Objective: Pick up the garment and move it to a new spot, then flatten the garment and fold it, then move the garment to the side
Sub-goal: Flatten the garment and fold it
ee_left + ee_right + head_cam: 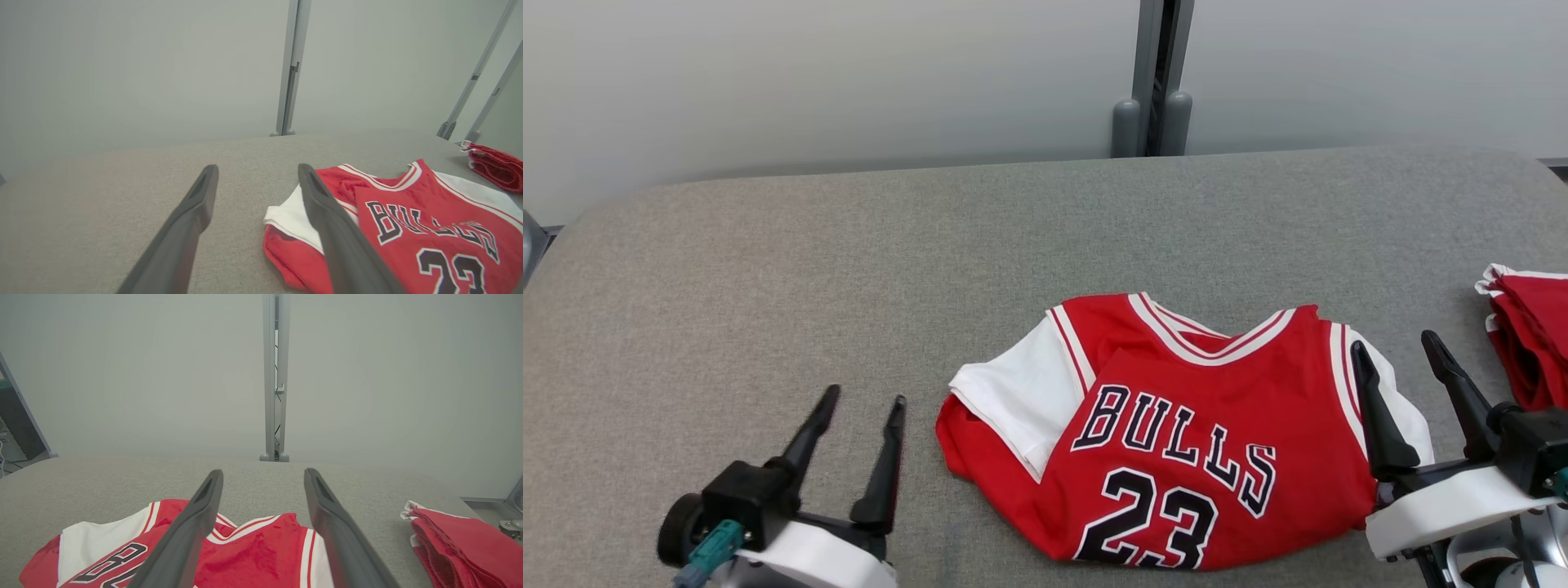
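Editor: Cloth at the right edge, what is it?

Photographer: Hard to say. It's a bunched red fabric bundle [1531, 343] with white trim. The head view's border cuts it off, so its full shape is lost. It lies apart from the main piece.

Editor: And the main piece?

Photographer: A folded red basketball jersey [1176, 425] with white side panels and black "BULLS 23" lettering. It lies flat on the near right part of the grey woven-fabric tabletop [849, 261]. The cloth looks slightly textured. Whatever layers sit under the top fold are hidden.

Editor: Grippers?

Photographer: The left gripper [866, 396] has two long, dark, tapered fingers. They are spread wide over bare tabletop just left of the jersey, holding nothing. The right gripper [1393, 341] is likewise spread and empty. One of its fingers crosses in front of the jersey's white right edge. Whether it touches the cloth, I cannot tell.

Editor: The room?

Photographer: Pale grey matt wall panels [849, 82] stand behind the table's rounded far edge. A grey metal upright post [1160, 73] splits them.
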Controlling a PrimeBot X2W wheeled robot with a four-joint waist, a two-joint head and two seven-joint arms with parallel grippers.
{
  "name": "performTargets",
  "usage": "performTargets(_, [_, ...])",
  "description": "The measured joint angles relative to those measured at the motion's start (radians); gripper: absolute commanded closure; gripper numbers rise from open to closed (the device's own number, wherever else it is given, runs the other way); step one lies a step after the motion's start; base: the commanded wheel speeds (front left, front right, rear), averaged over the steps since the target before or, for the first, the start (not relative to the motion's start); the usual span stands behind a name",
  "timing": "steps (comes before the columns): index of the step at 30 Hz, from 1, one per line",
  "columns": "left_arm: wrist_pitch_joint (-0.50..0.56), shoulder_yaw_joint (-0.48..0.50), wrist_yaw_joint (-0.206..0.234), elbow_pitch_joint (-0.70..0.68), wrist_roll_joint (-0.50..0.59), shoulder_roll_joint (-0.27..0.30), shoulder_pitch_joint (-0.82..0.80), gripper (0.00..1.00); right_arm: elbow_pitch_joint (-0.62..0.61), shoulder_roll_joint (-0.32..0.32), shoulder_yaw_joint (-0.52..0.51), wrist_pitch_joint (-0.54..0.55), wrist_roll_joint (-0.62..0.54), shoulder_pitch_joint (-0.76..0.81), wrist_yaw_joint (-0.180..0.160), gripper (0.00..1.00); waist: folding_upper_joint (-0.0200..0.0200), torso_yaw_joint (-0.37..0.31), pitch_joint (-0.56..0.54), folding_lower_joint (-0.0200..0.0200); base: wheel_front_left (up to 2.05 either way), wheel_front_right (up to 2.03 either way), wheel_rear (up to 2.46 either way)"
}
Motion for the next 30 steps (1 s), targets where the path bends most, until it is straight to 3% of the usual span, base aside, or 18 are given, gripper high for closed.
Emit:
performTargets(12, [0.189, -0.234, -0.215, 0.136, -0.007, -0.016, -0.101, 0.00, 0.013, 0.000, 0.023, -0.013, 0.009, -0.031, 0.000, 0.00, 0.0000, -0.036, 0.096, 0.0000, 0.00, 0.00, 0.00])
performTargets(16, [0.234, -0.273, -0.244, 0.186, 0.000, -0.011, -0.132, 0.00, 0.021, 0.000, 0.028, -0.022, 0.016, -0.045, 0.000, 0.00, 0.0000, -0.051, 0.125, 0.0000, 0.00, 0.00, 0.00])
performTargets(23, [0.313, -0.302, -0.243, 0.262, 0.034, 0.012, -0.178, 0.03, 0.040, 0.000, 0.035, -0.041, 0.028, -0.066, 0.000, 0.00, 0.0000, -0.072, 0.157, 0.0000, 0.00, 0.00, 0.00])
performTargets(24, [0.320, -0.303, -0.243, 0.266, 0.033, 0.010, -0.185, 0.60, 0.044, 0.000, 0.036, -0.042, 0.031, -0.067, 0.000, 0.00, 0.0000, -0.074, 0.159, 0.0000, 0.00, 0.00, 0.00])
performTargets(25, [0.320, -0.303, -0.244, 0.268, 0.030, 0.008, -0.189, 1.00, 0.047, 0.000, 0.036, -0.044, 0.034, -0.067, 0.000, 0.00, 0.0000, -0.077, 0.160, 0.0000, 0.00, 0.00, 0.00])
performTargets(30, [0.320, -0.299, -0.253, 0.248, -0.005, 0.003, -0.196, 1.00, 0.064, 0.000, 0.028, -0.055, 0.043, -0.068, 0.000, 0.00, 0.0000, -0.080, 0.154, 0.0000, 0.00, 0.00, 0.00])
